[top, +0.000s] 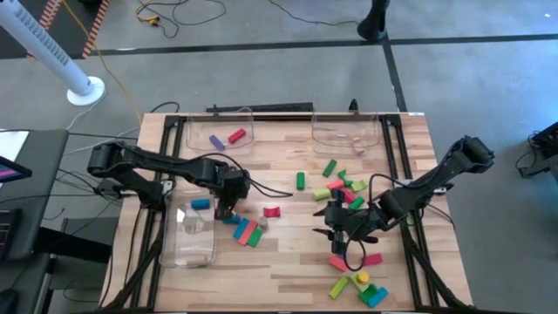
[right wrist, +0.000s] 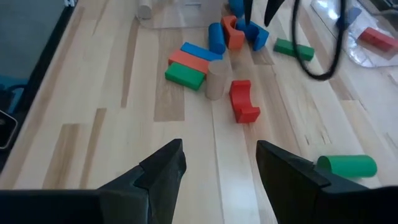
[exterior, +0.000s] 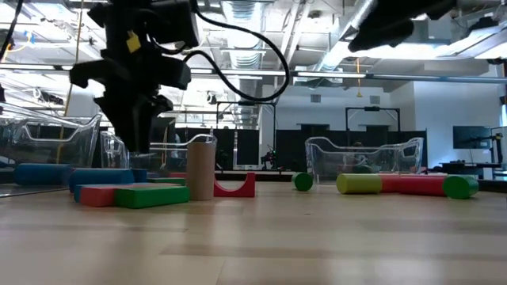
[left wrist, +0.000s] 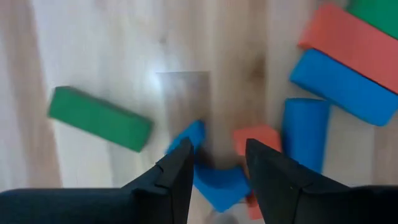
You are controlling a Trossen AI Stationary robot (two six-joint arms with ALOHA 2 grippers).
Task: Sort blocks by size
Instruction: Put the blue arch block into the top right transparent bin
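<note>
The left gripper [top: 225, 208] is hanging over the left-centre of the wooden table [top: 288, 270], its fingers [left wrist: 177, 177] standing partly apart above a blue arch block [left wrist: 214, 177], which is lying flat between their tips; whether they are touching it cannot be told. Just beside that arch an orange arch block [left wrist: 258, 140] is lying, and a blue cylinder [left wrist: 305, 134] at about three o'clock of it is lying across the gripper's line of sight. A green bar [left wrist: 99, 118] is lying at nine o'clock of the fingers, its long axis slanting. In the high view, at five o'clock of this gripper, a blue, a red and a green bar [top: 254, 235] are lying side by side, long axes running diagonally, with a red arch block [top: 272, 211] at three o'clock. The right gripper [top: 336, 222] is hovering over the right-centre, fingers [right wrist: 165, 168] partly apart and holding nothing, among scattered blocks [top: 344, 187]. A green cylinder [top: 300, 180] is pointing toward twelve o'clock. Clear bins [top: 218, 131] are sitting at the far edge and at the left.
</note>
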